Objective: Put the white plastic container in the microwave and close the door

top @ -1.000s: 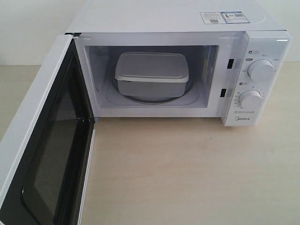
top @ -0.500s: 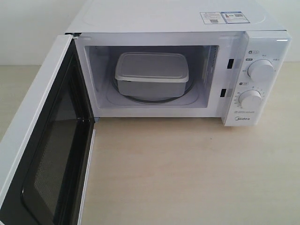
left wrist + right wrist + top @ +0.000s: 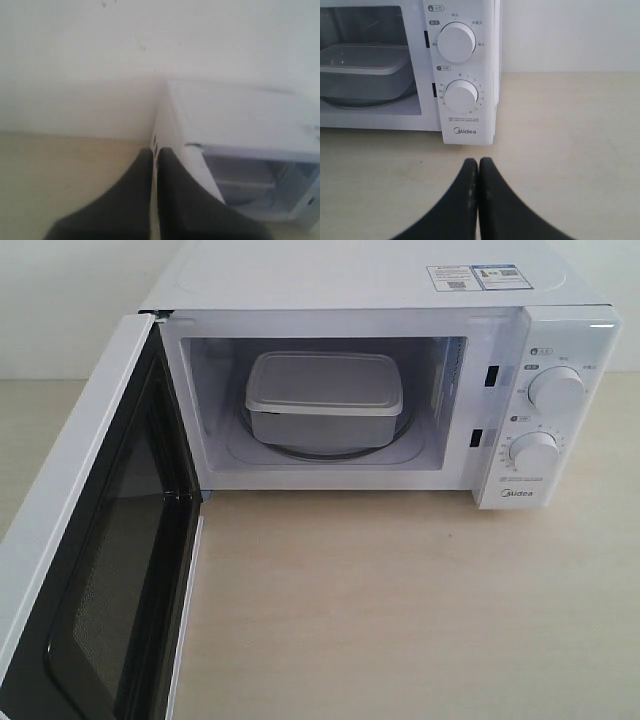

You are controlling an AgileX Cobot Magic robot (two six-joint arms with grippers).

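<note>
White plastic container (image 3: 323,398) sitting inside microwave (image 3: 350,275); door (image 3: 70,530) standing open, awaiting closing; left end effector (image 3: 154,155), right end effector (image 3: 478,167) clenched, empty.

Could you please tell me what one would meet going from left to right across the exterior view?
The open door → the white plastic container inside the microwave → the stickers on its top → the panel with two dials.

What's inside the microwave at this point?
The white plastic container sits lidded in the microwave cavity, on the glass turntable, whose rim shows around it. The lid hides any contents; the door stands open.
</note>
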